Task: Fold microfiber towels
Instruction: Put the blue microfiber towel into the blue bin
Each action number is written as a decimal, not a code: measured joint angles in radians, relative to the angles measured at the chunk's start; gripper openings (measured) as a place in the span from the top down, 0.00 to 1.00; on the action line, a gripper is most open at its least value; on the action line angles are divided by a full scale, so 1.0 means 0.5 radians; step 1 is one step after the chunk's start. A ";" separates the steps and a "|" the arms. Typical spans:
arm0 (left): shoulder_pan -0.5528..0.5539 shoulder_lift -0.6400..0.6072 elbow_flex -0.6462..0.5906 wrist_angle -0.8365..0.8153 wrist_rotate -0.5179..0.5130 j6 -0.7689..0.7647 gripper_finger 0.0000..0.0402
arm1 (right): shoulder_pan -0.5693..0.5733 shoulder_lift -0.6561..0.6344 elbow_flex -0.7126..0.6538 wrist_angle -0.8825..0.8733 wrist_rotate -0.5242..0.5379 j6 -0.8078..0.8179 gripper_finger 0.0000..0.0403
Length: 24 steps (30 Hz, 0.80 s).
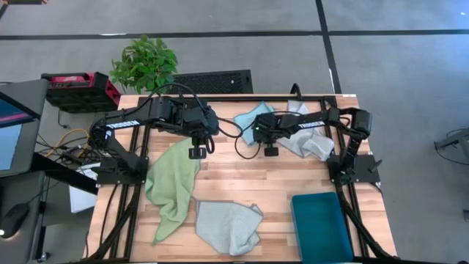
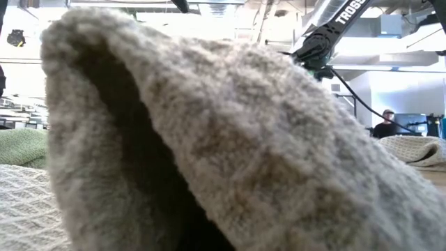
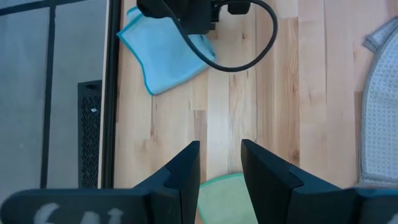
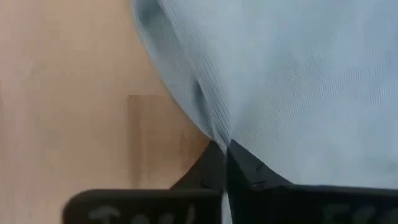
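A light green towel (image 1: 172, 187) lies spread on the left of the wooden table. A light blue towel (image 1: 250, 119) lies at the far middle, with a pale grey towel (image 1: 308, 141) beside it on the right. Another grey towel (image 1: 227, 227) lies crumpled at the near edge and fills the low view (image 2: 230, 139). My left gripper (image 3: 221, 174) hangs open high above the green towel's far corner (image 3: 217, 190), nothing between its fingers. My right gripper (image 1: 270, 150) is low at the blue towel's near side, shut on it. My right gripper pinches the light blue towel's edge (image 4: 219, 138) between its two shut fingers, which come steeply from above. The cloth spreads away from the fingertips over the table. One layer or several, I cannot tell.
A rigid teal bin (image 1: 320, 227) stands at the near right corner. A potted plant (image 1: 144, 64) and a black crate (image 1: 212, 81) stand beyond the far edge. Bare wood (image 1: 242, 180) lies in the table's middle. A person (image 2: 383, 125) sits far off in the room.
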 joint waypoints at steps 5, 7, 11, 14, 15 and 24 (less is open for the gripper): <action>0.000 0.000 -0.001 0.000 -0.001 -0.006 0.73 | 0.034 -0.014 -0.001 -0.018 0.005 0.058 0.96; 0.000 0.000 -0.001 0.000 -0.001 -0.023 0.73 | 0.062 -0.021 0.008 -0.070 0.000 0.065 0.97; 0.000 0.000 -0.001 0.000 -0.001 -0.075 0.73 | 0.160 -0.037 0.101 -0.241 -0.008 0.065 0.98; 0.000 0.000 -0.001 0.000 -0.001 -0.075 0.73 | 0.252 -0.038 0.187 -0.421 0.042 0.068 0.99; 0.000 0.000 -0.001 0.000 -0.002 -0.074 0.73 | 0.283 -0.038 0.215 -0.478 0.045 0.068 0.99; 0.000 0.000 -0.001 0.001 -0.007 -0.166 0.73 | 0.623 -0.041 0.456 -1.016 0.050 0.149 0.99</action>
